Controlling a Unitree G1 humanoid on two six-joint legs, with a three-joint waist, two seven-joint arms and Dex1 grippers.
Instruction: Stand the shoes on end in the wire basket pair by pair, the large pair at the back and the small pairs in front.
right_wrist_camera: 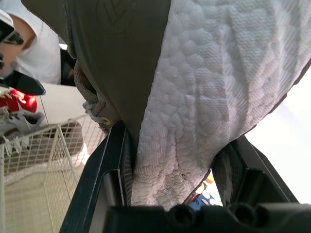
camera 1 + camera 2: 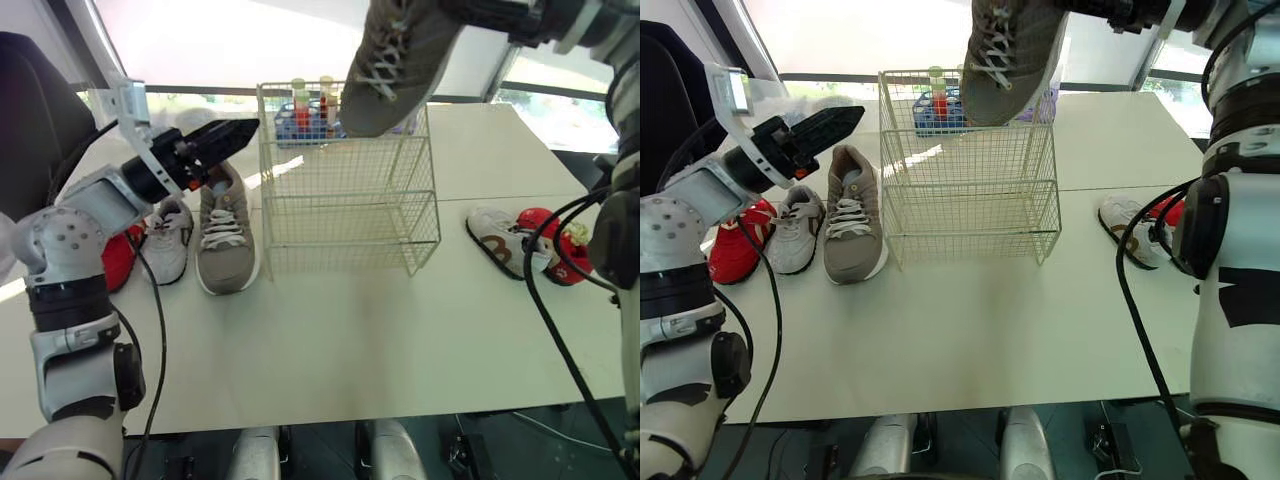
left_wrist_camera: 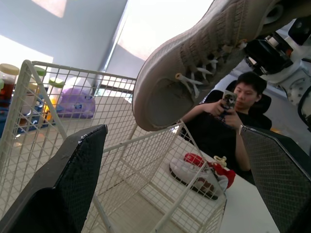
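The white wire basket point(image 2: 345, 190) stands empty at the table's middle back. My right gripper point(image 1: 170, 160) is shut on the heel of a large grey shoe point(image 2: 395, 65), held toe-down over the basket's back rim. Its mate, a second large grey shoe point(image 2: 225, 235), lies flat left of the basket beside a small white shoe point(image 2: 168, 240) and a red shoe point(image 2: 118, 255). My left gripper point(image 2: 235, 135) hovers open and empty by the basket's upper left corner. Another small white shoe point(image 2: 500, 240) and red shoe point(image 2: 555, 250) lie at the right.
A blue rack of bottles point(image 2: 300, 115) stands behind the basket. A person point(image 3: 228, 111) sits beyond the table's right side holding a phone. A black chair point(image 2: 30, 110) is at the far left. Bare tabletop point(image 2: 340, 340) stretches in front of the basket.
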